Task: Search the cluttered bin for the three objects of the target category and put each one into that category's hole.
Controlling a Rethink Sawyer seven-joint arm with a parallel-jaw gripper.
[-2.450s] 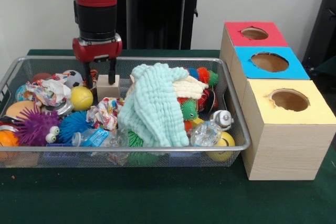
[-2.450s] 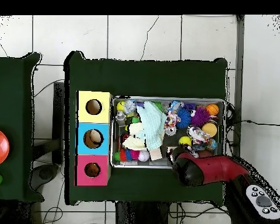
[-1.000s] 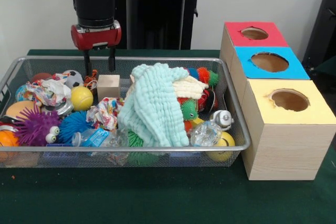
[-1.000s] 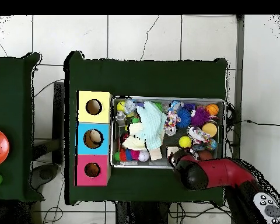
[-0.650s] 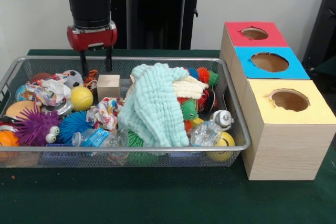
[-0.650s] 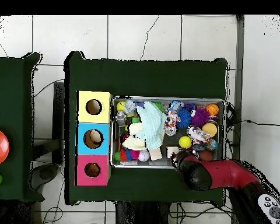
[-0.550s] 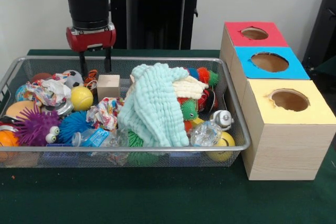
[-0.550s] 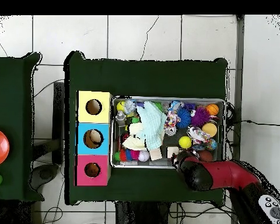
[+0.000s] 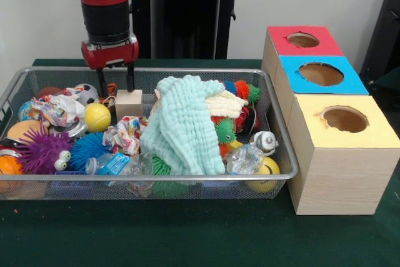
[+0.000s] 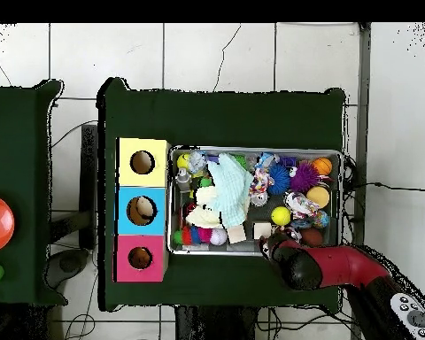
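From the front, the red and black gripper point(image 9: 115, 83) hangs over the far left part of the silver wire-mesh bin point(image 9: 278, 130), jaws apart and empty, just above and left of the pale wooden block point(image 9: 129, 102). A mint-green muslin cloth point(image 9: 181, 126) is draped over the clutter.

From overhead, the wooden block point(image 10: 262, 230) lies by the bin's near wall point(image 10: 251, 251), beside the red arm point(image 10: 336, 266). The row of yellow, blue and red hole boxes point(image 10: 142, 209) stands left of the bin.

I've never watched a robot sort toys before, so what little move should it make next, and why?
Probably slide sideways over the wooden block and come down around it: the gripper hangs open and empty at the block's far corner, inside the wire bin.
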